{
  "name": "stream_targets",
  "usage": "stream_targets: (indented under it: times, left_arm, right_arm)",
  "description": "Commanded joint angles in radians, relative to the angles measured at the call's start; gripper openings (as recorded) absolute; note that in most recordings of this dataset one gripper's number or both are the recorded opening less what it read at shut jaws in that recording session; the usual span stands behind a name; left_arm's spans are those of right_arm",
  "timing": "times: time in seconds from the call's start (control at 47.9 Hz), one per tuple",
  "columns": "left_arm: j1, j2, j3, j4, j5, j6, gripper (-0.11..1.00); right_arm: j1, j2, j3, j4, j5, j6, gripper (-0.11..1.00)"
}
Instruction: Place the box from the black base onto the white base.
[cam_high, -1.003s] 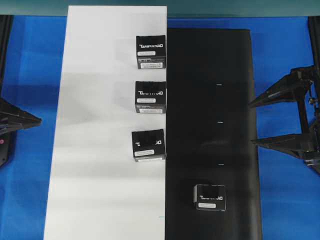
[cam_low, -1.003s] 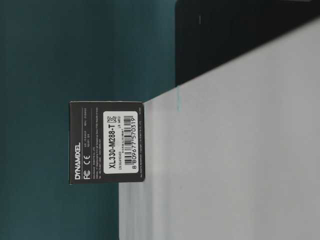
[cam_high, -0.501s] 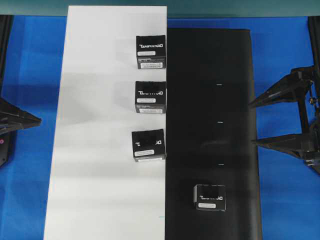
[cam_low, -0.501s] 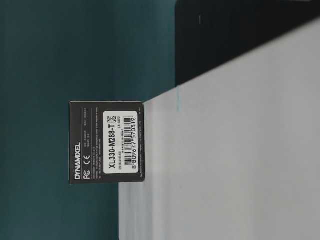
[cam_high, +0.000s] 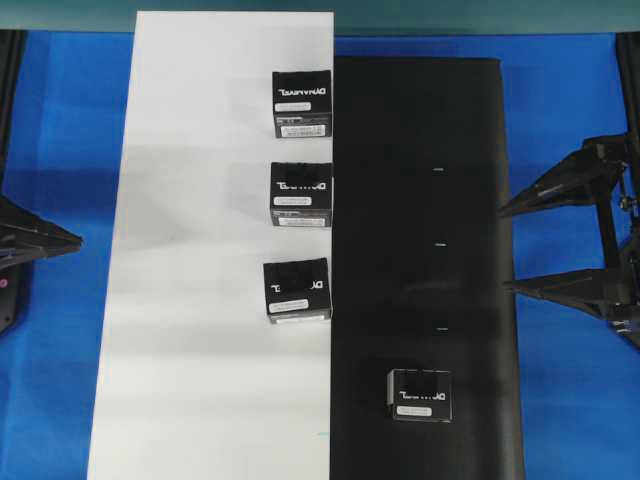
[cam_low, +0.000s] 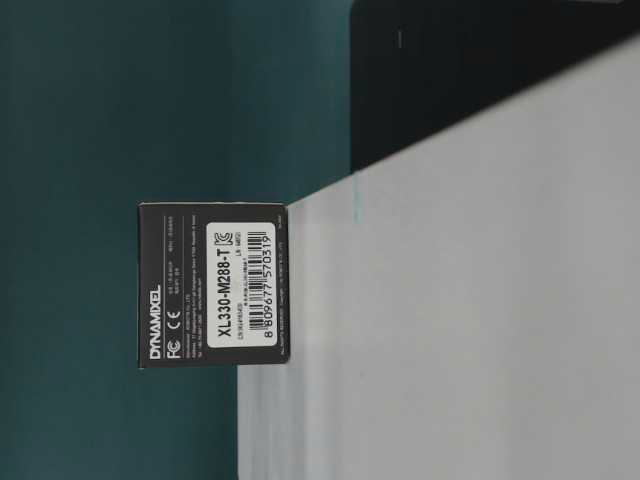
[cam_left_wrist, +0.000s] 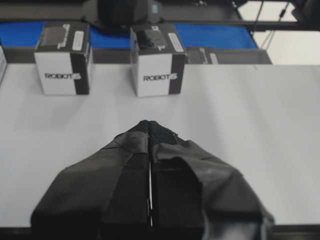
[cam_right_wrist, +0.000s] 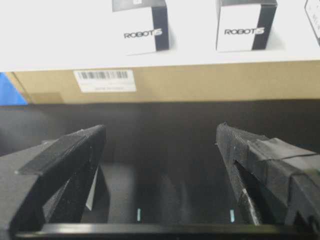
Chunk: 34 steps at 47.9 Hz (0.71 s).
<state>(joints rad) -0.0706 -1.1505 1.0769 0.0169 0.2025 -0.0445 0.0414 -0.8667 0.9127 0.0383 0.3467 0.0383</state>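
Blue table (cam_high: 60, 150), teal wall behind. White base (cam_high: 200, 300): long sheet, left of centre, edge to edge with the black base (cam_high: 430, 200) on its right. Three black boxes (cam_high: 301, 194) stand in a column along the white base's right edge. The box (cam_high: 420, 394): alone on the black base, near its lower end, label side toward the bottom edge of the overhead view. Right gripper (cam_high: 505, 248): at the black base's right edge, fingers spread wide, nothing between them. Left gripper (cam_left_wrist: 150, 125): beside the white base's left side, fingertips pressed together, clenched on nothing, apart from every box.
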Motion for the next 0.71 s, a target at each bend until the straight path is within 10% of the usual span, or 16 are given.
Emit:
stream_targets:
  times: [0.0,0.69]
  left_arm:
    - [0.0,0.006,-0.017,0.002,-0.011,0.002,-0.05]
    - [0.0,0.002,-0.021,0.002,-0.017,0.0,-0.05]
  right_arm:
    - [0.003,0.003,-0.006,0.0,-0.012,0.002,0.99]
    - [0.003,0.003,0.021,0.005,-0.02,0.005,0.99]
